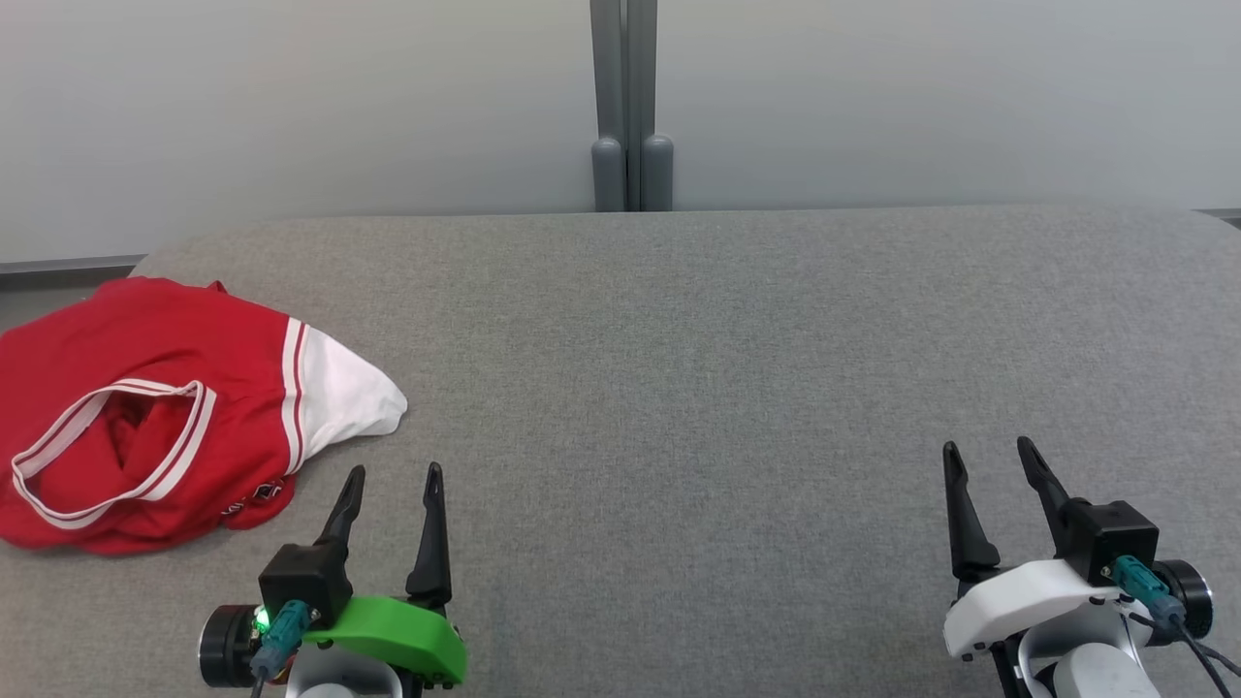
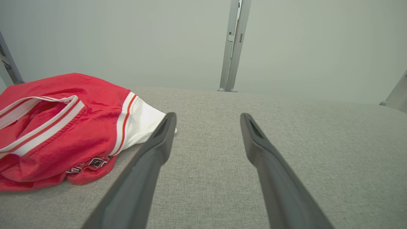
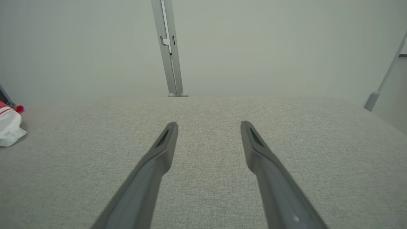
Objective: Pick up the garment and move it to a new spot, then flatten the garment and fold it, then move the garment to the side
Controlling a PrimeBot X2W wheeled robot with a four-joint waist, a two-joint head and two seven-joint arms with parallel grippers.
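Observation:
A red garment with white trim and a white sleeve lies crumpled at the left edge of the grey fabric table. In the left wrist view the garment sits just left of my fingers. My left gripper hovers at the lower left, open and empty, a short way right of the garment's near corner. At the lower right my right gripper is open too, far from the cloth. The right wrist view catches only the white sleeve tip at its left edge, with my right gripper over bare table.
A grey post rises behind the table's far edge against a pale wall. The table's left edge runs close to the garment. Bare grey surface stretches across the middle and right.

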